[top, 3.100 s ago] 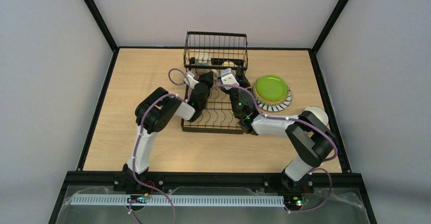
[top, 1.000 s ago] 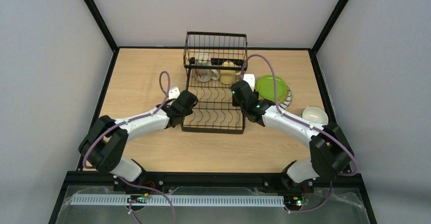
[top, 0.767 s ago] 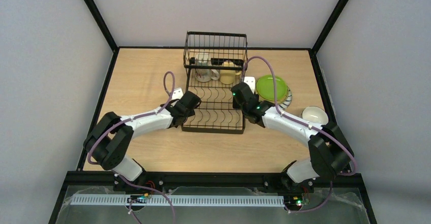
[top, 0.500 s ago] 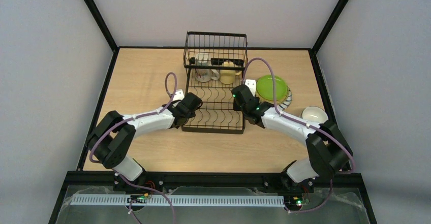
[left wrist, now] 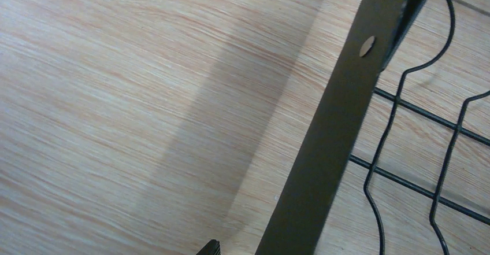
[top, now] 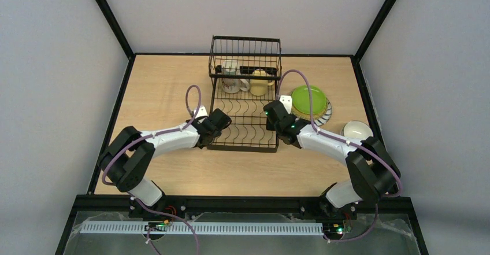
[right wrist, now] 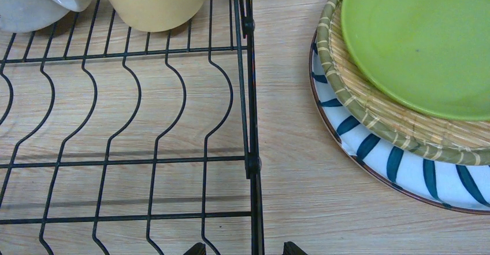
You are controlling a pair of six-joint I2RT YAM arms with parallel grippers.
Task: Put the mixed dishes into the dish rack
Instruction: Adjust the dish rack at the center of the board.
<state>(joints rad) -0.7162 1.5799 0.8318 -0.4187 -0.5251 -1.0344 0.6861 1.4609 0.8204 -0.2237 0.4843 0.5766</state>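
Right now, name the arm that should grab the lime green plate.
Right. The right gripper sits at the dish rack's right edge, beside the lime green plate; the left gripper is on the rack's opposite side.

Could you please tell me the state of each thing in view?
rack: plate slots empty.
yellow mug: in the rack.
white mug: in the rack.
green plate: atop tan plate, outside rack.
tan plate: on striped plate.
striped plate: on table.
cream bowl: on table.
right gripper: open.
left gripper: open, cannot tell how far.
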